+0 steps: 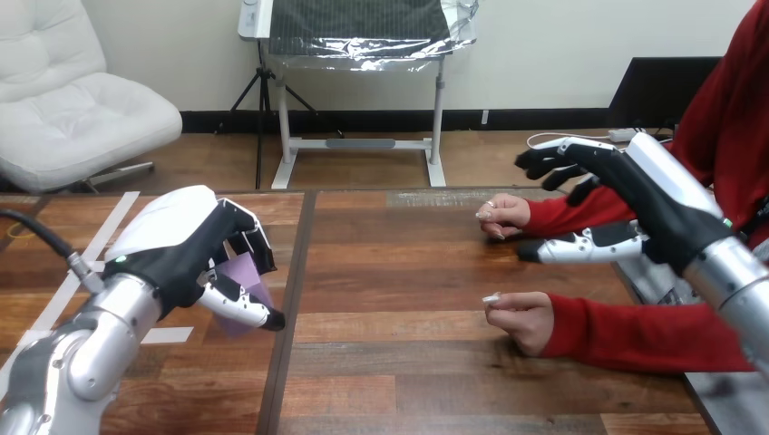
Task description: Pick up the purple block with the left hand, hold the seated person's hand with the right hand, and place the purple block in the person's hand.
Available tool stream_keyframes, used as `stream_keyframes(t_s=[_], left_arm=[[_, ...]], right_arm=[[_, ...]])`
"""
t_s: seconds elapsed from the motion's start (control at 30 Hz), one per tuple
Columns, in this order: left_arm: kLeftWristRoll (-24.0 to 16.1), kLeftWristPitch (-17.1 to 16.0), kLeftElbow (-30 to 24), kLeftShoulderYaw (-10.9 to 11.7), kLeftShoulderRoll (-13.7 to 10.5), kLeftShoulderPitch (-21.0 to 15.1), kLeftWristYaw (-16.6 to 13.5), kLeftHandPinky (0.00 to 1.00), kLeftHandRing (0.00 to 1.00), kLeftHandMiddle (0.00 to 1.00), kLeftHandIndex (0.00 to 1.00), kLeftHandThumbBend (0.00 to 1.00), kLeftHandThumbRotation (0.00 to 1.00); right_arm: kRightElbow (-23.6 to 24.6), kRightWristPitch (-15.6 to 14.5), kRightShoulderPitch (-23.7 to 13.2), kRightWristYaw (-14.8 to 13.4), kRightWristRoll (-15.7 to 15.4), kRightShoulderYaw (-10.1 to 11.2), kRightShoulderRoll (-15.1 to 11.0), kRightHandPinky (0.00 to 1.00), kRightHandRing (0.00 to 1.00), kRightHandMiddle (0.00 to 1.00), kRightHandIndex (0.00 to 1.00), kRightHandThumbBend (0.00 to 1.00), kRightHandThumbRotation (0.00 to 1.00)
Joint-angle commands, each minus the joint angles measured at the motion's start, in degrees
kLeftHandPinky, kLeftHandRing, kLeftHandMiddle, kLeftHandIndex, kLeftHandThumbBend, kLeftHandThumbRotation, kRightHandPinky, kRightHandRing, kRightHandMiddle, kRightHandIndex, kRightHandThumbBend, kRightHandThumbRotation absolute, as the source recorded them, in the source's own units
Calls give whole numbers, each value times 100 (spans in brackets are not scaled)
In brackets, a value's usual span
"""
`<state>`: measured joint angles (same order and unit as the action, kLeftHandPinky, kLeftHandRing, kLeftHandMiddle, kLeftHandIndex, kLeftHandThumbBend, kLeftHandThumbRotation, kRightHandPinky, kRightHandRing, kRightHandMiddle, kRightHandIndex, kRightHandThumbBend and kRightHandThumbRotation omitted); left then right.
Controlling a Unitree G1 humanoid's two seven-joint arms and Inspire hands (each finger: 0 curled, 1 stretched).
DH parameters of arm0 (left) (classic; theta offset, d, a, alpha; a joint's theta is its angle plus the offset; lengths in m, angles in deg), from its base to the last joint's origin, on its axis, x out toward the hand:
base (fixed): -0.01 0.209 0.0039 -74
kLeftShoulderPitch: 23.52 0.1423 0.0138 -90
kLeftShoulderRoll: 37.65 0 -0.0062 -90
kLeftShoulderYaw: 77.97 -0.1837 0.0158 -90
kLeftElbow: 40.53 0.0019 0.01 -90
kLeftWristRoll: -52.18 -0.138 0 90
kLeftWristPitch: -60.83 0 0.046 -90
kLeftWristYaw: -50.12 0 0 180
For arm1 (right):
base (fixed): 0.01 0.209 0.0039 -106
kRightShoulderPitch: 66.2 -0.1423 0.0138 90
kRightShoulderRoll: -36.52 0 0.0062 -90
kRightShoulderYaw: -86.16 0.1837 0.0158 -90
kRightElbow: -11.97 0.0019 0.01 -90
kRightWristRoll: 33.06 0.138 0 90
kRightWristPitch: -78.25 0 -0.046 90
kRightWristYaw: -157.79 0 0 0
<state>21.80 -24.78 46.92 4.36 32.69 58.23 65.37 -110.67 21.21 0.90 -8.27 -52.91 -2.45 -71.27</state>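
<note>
Bright even indoor light, soft shadows on table (408,381), left hand (172,245) shell gleaming

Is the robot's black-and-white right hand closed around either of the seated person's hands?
No: the right hand has straight, spread fingers and is curled round neither the person's farther hand nor the nearer hand.

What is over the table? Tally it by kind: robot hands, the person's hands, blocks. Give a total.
Robot hands: 2 (left hand, right hand)
Person's hands: 2 (farther hand, nearer hand)
Blocks: 1 (purple block, in the left hand)
Total: 5
</note>
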Motion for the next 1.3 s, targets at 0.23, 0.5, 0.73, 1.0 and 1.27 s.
stream_keyframes(t_s=[0.23,0.5,0.73,1.0,1.27], left_arm=[[51,-104,-578,378,-174,-51,20,28,32,39,40,79,0],[61,-136,-709,480,-177,20,18,26,30,36,40,79,0],[58,-93,-852,550,-178,72,77,26,30,36,40,79,0],[62,-46,-935,614,-150,105,121,27,30,36,40,78,0],[75,6,-996,657,-141,119,187,28,31,37,41,78,0]], right_arm=[[-818,299,-988,-101,-443,-384,-502,62,79,81,80,100,41],[-1382,528,-1236,-182,-634,-569,-637,66,83,83,81,100,43],[-1831,587,-1423,-113,-647,-701,-705,68,84,84,81,100,45],[-2233,571,-1554,-23,-682,-871,-751,68,82,83,81,100,48],[-2532,592,-1647,-200,-891,-1059,-785,66,79,80,79,100,50]])
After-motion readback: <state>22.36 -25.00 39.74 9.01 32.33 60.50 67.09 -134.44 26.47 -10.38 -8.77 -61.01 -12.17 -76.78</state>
